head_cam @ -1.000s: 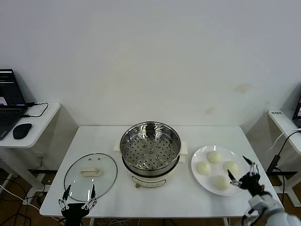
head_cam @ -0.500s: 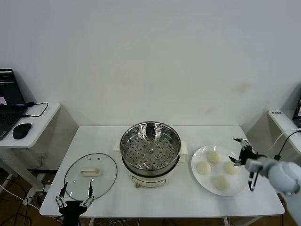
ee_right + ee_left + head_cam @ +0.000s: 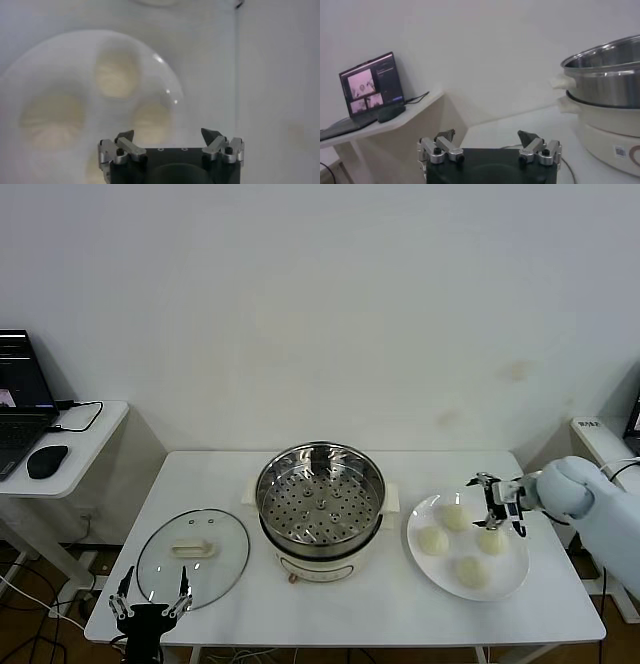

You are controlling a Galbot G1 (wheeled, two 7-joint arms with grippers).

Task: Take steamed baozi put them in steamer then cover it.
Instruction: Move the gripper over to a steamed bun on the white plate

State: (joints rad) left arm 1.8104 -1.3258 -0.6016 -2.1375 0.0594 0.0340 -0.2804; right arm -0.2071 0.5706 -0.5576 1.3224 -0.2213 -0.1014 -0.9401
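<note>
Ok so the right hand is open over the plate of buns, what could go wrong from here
The four baozi lie close together on the plate, so the open right hand above them may nudge a neighbour while closing on one. The plate itself could slide toward the table edge. The left hand hangs open at the front edge, right by the glass lid, and might bump it.

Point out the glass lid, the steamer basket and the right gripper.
cover (image 3: 192,557): head view, glass beside its handle.
steamer (image 3: 320,502): head view, perforated floor.
right gripper (image 3: 497,502): head view, between its open fingertips, over the plate.

right gripper (image 3: 497,503) moved up over plate's (image 3: 513,576) far baozi (image 3: 456,517), left gripper (image 3: 150,608) lower
</note>
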